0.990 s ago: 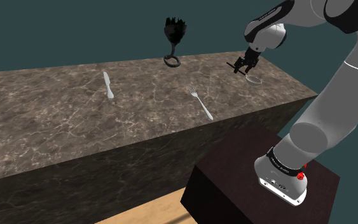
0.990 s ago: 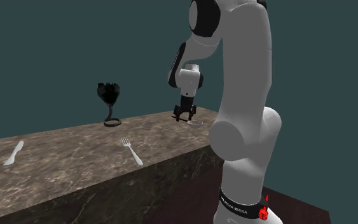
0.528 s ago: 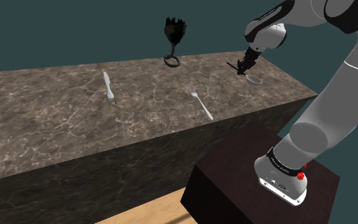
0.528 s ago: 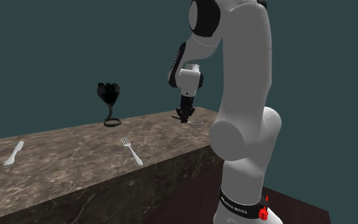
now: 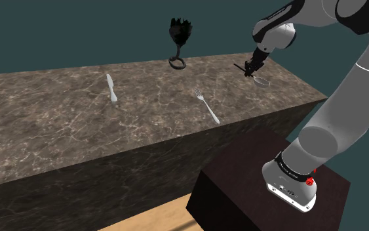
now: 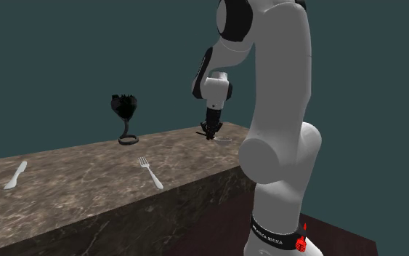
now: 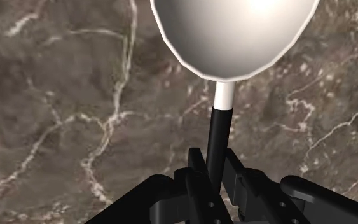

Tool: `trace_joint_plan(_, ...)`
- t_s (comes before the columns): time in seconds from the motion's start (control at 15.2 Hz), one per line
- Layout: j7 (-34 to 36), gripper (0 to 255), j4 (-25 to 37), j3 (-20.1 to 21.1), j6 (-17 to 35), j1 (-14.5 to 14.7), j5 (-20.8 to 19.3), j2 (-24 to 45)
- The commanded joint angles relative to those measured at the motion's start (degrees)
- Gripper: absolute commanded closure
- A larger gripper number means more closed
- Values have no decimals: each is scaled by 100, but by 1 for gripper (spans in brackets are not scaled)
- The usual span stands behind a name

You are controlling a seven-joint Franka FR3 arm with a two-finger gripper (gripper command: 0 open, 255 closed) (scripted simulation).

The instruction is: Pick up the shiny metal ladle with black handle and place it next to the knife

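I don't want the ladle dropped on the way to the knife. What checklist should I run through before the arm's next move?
1. Grip: the end effector is shut on the black handle of the ladle. Ok.
2. Handle centred between the fingers in the wrist view. Ok.
3. Ladle bowl lifted off the counter. Cannot tell, as it sits very low over the marble.
4. Target: the knife lies flat with bare counter beside it. Ok.
5. Route: the fork and the black goblet stand either side of the likely path, with a gap between them. Ok, provided the ladle is raised first.
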Motion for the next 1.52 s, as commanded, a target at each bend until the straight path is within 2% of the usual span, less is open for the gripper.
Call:
trace_joint_plan(0.0, 71, 255, 33, -20, -120, 13, -94, -103)
trace_joint_plan(1.19, 613, 255, 700, -67, -1363, 62, -712, -819)
trace_joint_plan(1.45, 1282, 255, 256, 232, -1199, 326, -950, -1216)
